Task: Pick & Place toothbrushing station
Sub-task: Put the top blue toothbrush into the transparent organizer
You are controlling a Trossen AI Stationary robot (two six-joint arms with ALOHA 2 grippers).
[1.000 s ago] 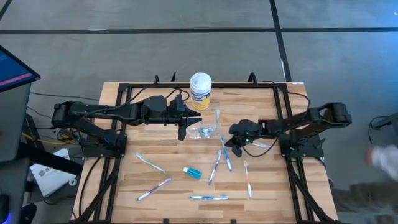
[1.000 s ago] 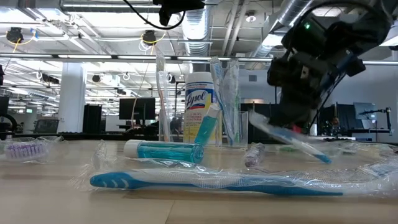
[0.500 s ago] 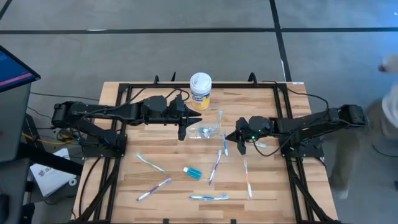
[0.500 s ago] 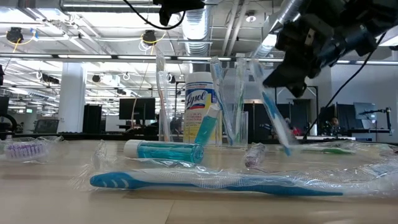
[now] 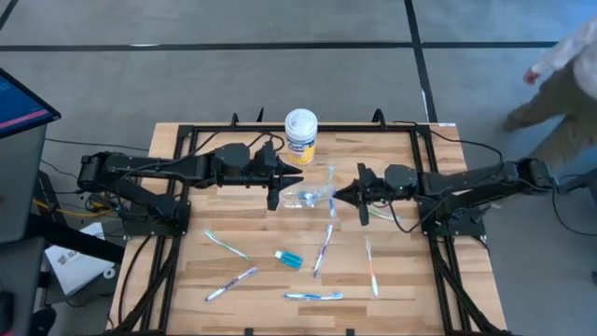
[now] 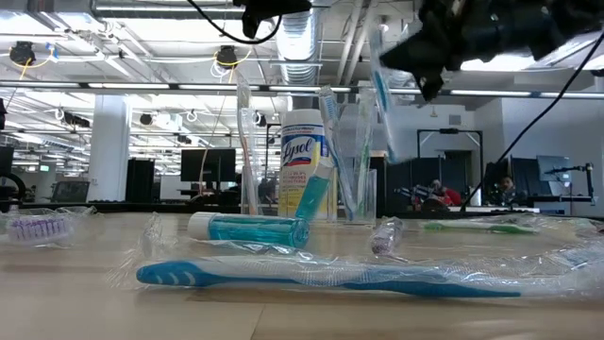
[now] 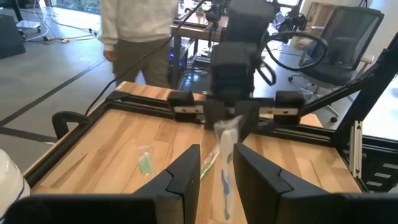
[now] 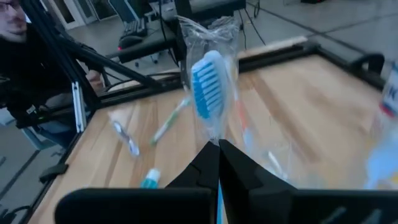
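The right claw (image 5: 347, 194) is raised above the counter (image 5: 392, 289), just beside the see-through plastic cup (image 5: 312, 197), and is clenched on a wrapped blue-and-white toothbrush (image 8: 207, 87); the right wrist view shows the fingers pressed together on the handle, with the blue bristle head standing up inside its clear wrapper. In the low view this toothbrush (image 6: 382, 94) hangs nearly upright, near the cup (image 6: 354, 194), which already holds several toothbrushes standing on end. The left claw (image 5: 272, 199) hovers on the other side of the cup with its fingers (image 7: 186, 177) spread apart and nothing between them. The yellow canister with a white lid (image 5: 300, 135) stands behind the cup near the far edge of the counter; its label reads "Lysol" (image 6: 304, 151). A teal-blue tube (image 5: 289, 259) lies on the counter in the near half, and what appears to be a second tube leans on it in the low view, though that is uncertain. Loose toothbrushes lie scattered on the counter: one at the near edge (image 5: 313, 296), a pink-and-white one (image 5: 372, 269) on the right, and two on the left (image 5: 226, 245). A person (image 5: 560, 79) is beyond the far right corner of the counter.
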